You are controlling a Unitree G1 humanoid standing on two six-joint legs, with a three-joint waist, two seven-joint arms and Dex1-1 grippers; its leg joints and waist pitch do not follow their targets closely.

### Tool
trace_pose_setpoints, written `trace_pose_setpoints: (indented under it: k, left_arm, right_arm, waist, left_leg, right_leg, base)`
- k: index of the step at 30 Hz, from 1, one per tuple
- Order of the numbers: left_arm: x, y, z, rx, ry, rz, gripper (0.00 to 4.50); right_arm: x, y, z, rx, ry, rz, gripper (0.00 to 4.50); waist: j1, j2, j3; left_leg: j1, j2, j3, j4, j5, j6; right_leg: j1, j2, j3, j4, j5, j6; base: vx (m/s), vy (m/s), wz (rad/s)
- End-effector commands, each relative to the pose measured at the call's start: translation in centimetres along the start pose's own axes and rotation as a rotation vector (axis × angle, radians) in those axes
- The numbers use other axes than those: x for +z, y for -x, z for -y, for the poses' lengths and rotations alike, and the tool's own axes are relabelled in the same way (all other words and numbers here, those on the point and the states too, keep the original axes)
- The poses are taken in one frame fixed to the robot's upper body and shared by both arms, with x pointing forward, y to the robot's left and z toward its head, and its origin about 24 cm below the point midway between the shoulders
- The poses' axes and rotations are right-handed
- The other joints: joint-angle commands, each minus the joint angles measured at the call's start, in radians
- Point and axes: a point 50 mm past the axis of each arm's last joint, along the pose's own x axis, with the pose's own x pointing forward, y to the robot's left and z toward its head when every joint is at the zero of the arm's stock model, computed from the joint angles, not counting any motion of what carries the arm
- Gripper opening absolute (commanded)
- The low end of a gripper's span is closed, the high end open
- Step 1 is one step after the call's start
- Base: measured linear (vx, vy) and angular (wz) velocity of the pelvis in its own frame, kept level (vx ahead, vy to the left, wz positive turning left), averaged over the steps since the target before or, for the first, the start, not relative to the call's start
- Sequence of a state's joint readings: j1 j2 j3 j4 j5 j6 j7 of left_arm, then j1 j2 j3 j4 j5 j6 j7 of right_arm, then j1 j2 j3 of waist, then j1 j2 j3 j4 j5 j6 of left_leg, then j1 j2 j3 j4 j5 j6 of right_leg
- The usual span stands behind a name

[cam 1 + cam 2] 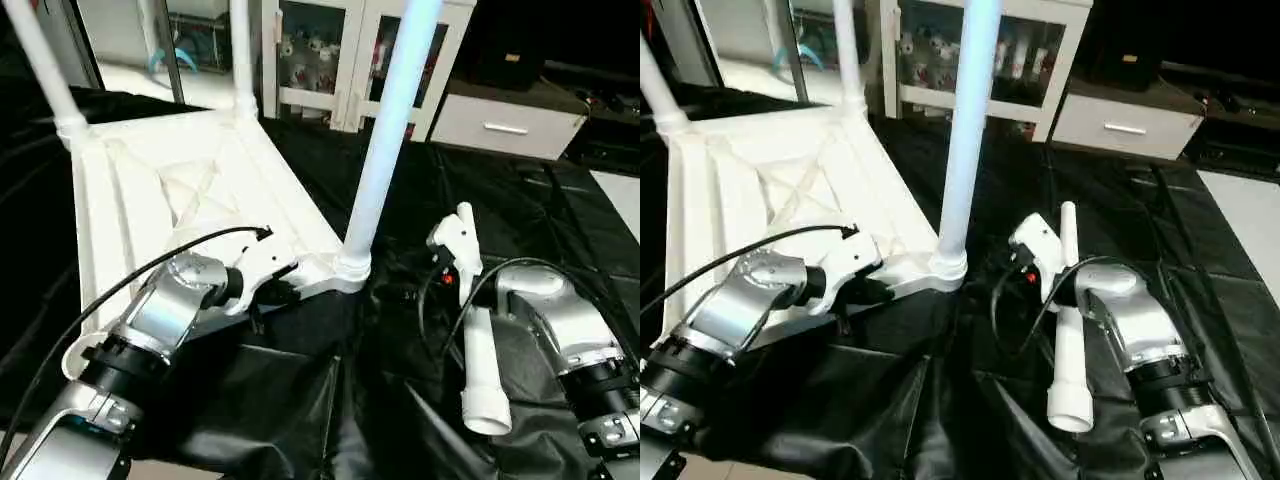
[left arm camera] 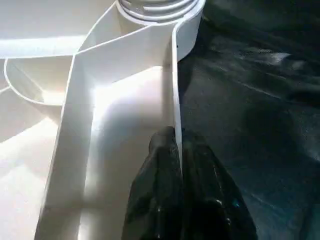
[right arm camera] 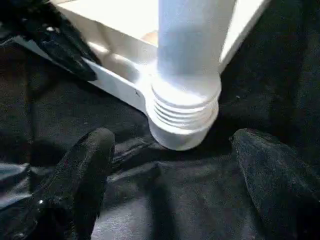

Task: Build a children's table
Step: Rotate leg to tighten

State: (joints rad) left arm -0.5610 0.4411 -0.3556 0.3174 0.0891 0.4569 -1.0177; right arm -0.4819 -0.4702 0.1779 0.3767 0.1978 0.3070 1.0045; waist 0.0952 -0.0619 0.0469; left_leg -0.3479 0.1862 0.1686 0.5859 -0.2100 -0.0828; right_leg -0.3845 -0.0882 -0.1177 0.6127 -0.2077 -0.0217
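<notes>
The white table top [image 1: 190, 190] lies upside down, ribbed underside up, on a work table draped in creased black cloth [image 1: 520, 200]. The left gripper [image 2: 176, 150] is clamped on the thin edge wall of the top, one black finger on each side of that wall, a short way along the rim from the nearest corner socket [image 3: 182, 117]. A white leg [image 1: 385, 140] stands upright in that socket, its threaded collar showing above the socket rim. Two more legs [image 1: 240, 50] rise from the far corners, beyond the left gripper. The right gripper [image 3: 172, 165] sits just in front of the socket, its fingers [image 3: 87, 165] spread wide, one to each side, over the black cloth and touching nothing. A fourth leg [image 1: 483, 375] lies loose on the cloth beside the right forearm, well apart from the top, wide end toward the robot. Behind the work table stand a white glass-door cabinet [image 1: 330, 50] with small items on its shelves and a low white drawer unit [image 1: 505, 125].
</notes>
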Motion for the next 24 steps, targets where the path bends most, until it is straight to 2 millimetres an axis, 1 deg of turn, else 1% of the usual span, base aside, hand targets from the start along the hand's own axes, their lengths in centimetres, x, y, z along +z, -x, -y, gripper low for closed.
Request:
trace_pose_setpoints:
  k: [1,3,4,5,6,7,8,11,12,13,14,15,17,18,19,20,21,22,24]
  left_arm:
    - [-1.1,-1.3,1.8,-0.128,0.007,-0.062,0.00]
    - [-0.9,-1.3,2.0,-0.146,0.001,-0.060,0.00]
    - [-0.9,-1.3,2.1,-0.151,0.000,-0.059,0.00]
    - [-0.9,-1.3,2.2,-0.162,-0.004,-0.059,0.00]
    - [-0.9,-1.3,2.2,-0.169,-0.006,-0.059,0.00]
    - [-0.8,-1.3,2.3,-0.176,-0.007,-0.058,0.00]
    - [-0.8,-1.4,2.4,-0.180,-0.008,-0.057,0.00]
    - [-0.7,-1.4,2.3,-0.180,-0.009,-0.057,0.00]
    - [-0.7,-1.4,2.3,-0.179,-0.010,-0.057,0.00]
    - [-0.7,-1.4,2.3,-0.179,-0.010,-0.057,0.00]
    - [-0.7,-1.3,2.3,-0.177,-0.011,-0.059,0.00]
    - [-0.7,-1.3,2.3,-0.177,-0.011,-0.059,0.00]
    - [-0.7,-1.3,2.3,-0.176,-0.012,-0.060,0.00]
    - [-0.7,-1.3,2.3,-0.175,-0.012,-0.060,0.00]
    - [-0.7,-1.3,2.3,-0.174,-0.011,-0.060,0.00]
    - [-0.8,-1.3,2.3,-0.173,-0.011,-0.060,0.00]
    - [-0.8,-1.2,2.3,-0.173,-0.010,-0.061,0.00]
    - [-0.8,-1.2,2.3,-0.171,-0.009,-0.061,0.00]
    - [-0.9,-1.2,2.3,-0.170,-0.008,-0.062,0.00]
  right_arm:
    - [0.2,0.1,0.2,0.008,0.031,-0.017,3.99]
    - [0.3,-0.5,0.2,0.002,0.029,0.003,3.99]
    - [0.4,-0.7,0.1,0.010,0.025,0.016,3.99]
    - [0.3,-1.1,0.1,0.012,0.032,0.017,3.99]
    - [0.3,-1.4,0.0,0.011,0.039,0.017,3.99]
    - [0.2,-1.9,0.0,0.009,0.055,0.011,3.99]
    - [0.1,-2.3,0.0,0.011,0.069,0.003,3.99]
    - [0.2,-3.0,0.1,0.011,0.084,-0.003,3.99]
    - [0.2,-3.2,0.1,0.018,0.088,-0.003,3.99]
    - [0.3,-3.3,0.1,0.024,0.090,-0.002,3.99]
    - [0.3,-3.6,0.3,0.020,0.103,-0.008,3.99]
    - [0.3,-3.6,0.4,0.019,0.105,-0.009,3.99]
    - [0.4,-3.7,0.6,0.015,0.103,-0.007,3.99]
    - [0.4,-3.7,0.7,0.017,0.102,-0.005,3.99]
    - [0.4,-3.7,0.8,0.019,0.101,-0.003,3.99]
    - [0.4,-3.7,0.8,0.019,0.100,0.001,3.99]
    - [0.5,-3.7,0.9,0.020,0.098,0.005,3.84]
    - [0.5,-3.7,0.9,0.024,0.096,0.011,3.67]
    - [0.5,-3.8,0.9,0.027,0.097,0.011,3.67]
  waist:
    - [0.004,0.014,-0.052]
    - [0.007,0.017,-0.055]
    - [0.008,0.017,-0.055]
    - [0.009,0.017,-0.058]
    - [0.009,0.018,-0.058]
    - [0.012,0.021,-0.058]
    - [0.012,0.020,-0.058]
    - [0.015,0.021,-0.058]
    - [0.015,0.019,-0.059]
    - [0.016,0.021,-0.058]
    - [0.015,0.018,-0.059]
    - [0.014,0.019,-0.059]
    - [0.014,0.016,-0.058]
    - [0.014,0.017,-0.059]
    - [0.013,0.013,-0.058]
    - [0.014,0.015,-0.059]
    - [0.014,0.014,-0.059]
    - [0.014,0.015,-0.060]
    - [0.014,0.016,-0.060]
  left_leg:
    - [0.005,0.062,-0.015,-0.073,-0.117,0.044]
    - [0.006,0.063,-0.012,-0.072,-0.093,0.041]
    - [0.006,0.063,-0.011,-0.071,-0.086,0.042]
    - [0.009,0.062,-0.010,-0.068,-0.061,0.046]
    - [0.008,0.062,-0.010,-0.068,-0.056,0.047]
    - [0.009,0.061,-0.009,-0.066,-0.048,0.048]
    - [0.009,0.060,-0.008,-0.066,-0.047,0.046]
    - [0.012,0.060,-0.006,-0.067,-0.055,0.039]
    - [0.012,0.060,-0.006,-0.067,-0.056,0.039]
    - [0.011,0.060,-0.007,-0.067,-0.058,0.039]
    - [0.010,0.060,-0.007,-0.067,-0.059,0.039]
    - [0.008,0.060,-0.008,-0.067,-0.060,0.038]
    - [0.006,0.059,-0.007,-0.067,-0.068,0.037]
    - [0.007,0.058,-0.007,-0.067,-0.066,0.038]
    - [0.006,0.059,-0.006,-0.067,-0.063,0.042]
    - [0.006,0.059,-0.007,-0.066,-0.055,0.045]
    - [0.006,0.058,-0.006,-0.065,-0.050,0.048]
    - [0.006,0.059,-0.007,-0.065,-0.046,0.053]
    - [0.006,0.059,-0.007,-0.064,-0.037,0.057]
  right_leg:
    - [0.050,-0.087,0.074,-0.067,-0.097,-0.245]
    - [0.049,-0.086,0.074,-0.059,-0.056,-0.257]
    - [0.049,-0.084,0.074,-0.058,-0.041,-0.261]
    - [0.048,-0.083,0.073,-0.051,0.012,-0.275]
    - [0.049,-0.083,0.073,-0.050,0.022,-0.279]
    - [0.048,-0.084,0.073,-0.048,0.036,-0.282]
    - [0.049,-0.083,0.073,-0.048,0.040,-0.286]
    - [0.048,-0.082,0.074,-0.047,0.039,-0.289]
    - [0.049,-0.082,0.074,-0.047,0.040,-0.289]
    - [0.050,-0.081,0.074,-0.047,0.041,-0.287]
    - [0.051,-0.081,0.074,-0.046,0.042,-0.285]
    - [0.052,-0.082,0.073,-0.044,0.038,-0.286]
    - [0.054,-0.083,0.075,-0.047,0.018,-0.279]
    - [0.054,-0.082,0.075,-0.046,0.018,-0.279]
    - [0.054,-0.082,0.076,-0.047,0.018,-0.278]
    - [0.054,-0.083,0.076,-0.045,0.023,-0.277]
    - [0.054,-0.082,0.076,-0.044,0.028,-0.277]
    - [0.054,-0.083,0.075,-0.044,0.029,-0.279]
    - [0.054,-0.082,0.075,-0.042,0.040,-0.282]
  base:
    - [0.000,0.000,0.00]
    - [0.000,0.000,0.00]
    - [0.000,0.000,0.00]
    - [0.000,0.000,0.00]
    - [0.000,0.000,0.00]
    - [0.000,0.000,0.00]
    - [0.000,0.000,0.00]
    - [0.000,0.000,0.00]
    - [0.000,0.000,0.00]
    - [0.000,0.000,0.00]
    - [0.000,0.000,0.00]
    - [0.000,0.000,0.00]
    - [0.000,0.000,0.00]
    - [0.000,0.000,0.00]
    - [0.000,0.000,0.00]
    - [0.000,0.000,0.00]
    - [0.000,0.000,0.00]
    - [0.000,0.000,0.00]
    - [0.000,0.000,0.00]
